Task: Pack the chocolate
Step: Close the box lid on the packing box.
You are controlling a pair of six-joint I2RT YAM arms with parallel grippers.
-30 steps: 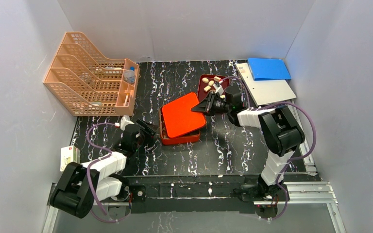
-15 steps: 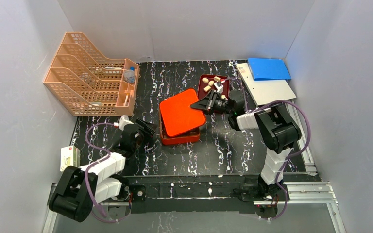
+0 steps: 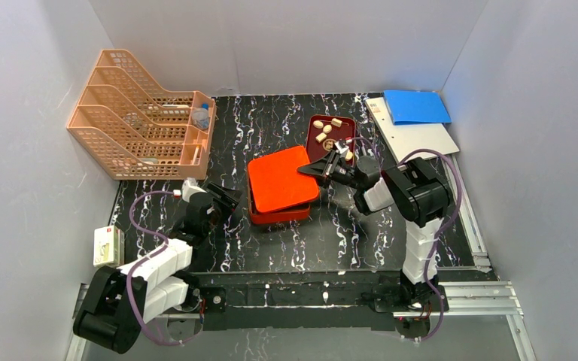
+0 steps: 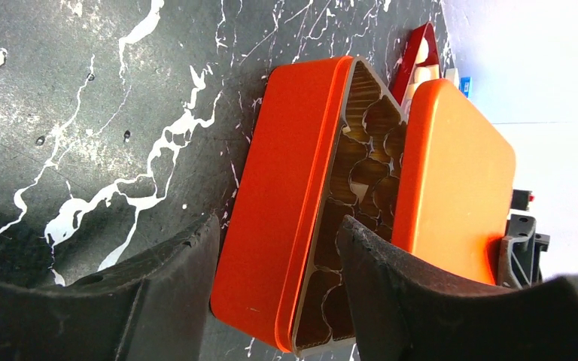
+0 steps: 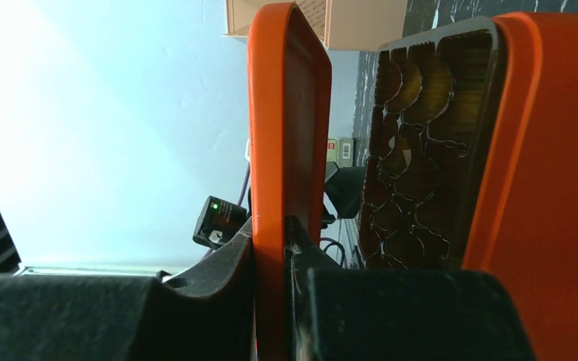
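The right pincer [image 3: 308, 168] is clamped on the right edge of the orange lid [image 3: 280, 177], one finger on each face, as the right wrist view shows with the lid [image 5: 286, 135] edge-on between the fingers [image 5: 218, 263]. The lid is tilted above the orange box [image 3: 277, 216] and covers most of it from the top view. From the wrist views the box [image 4: 301, 188] shows a gold insert of shaped compartments.

The chocolate [image 3: 323, 134] lies as several pale pieces in the dark red tray [image 3: 350, 122], just behind the lid and the right pincer.

The left pincer [image 3: 226, 197] is low over the black marbled surface [image 3: 331, 233], just left of the box, with its jaws apart and nothing gripped.

A peach rack [image 3: 139, 113] stands at the far left.
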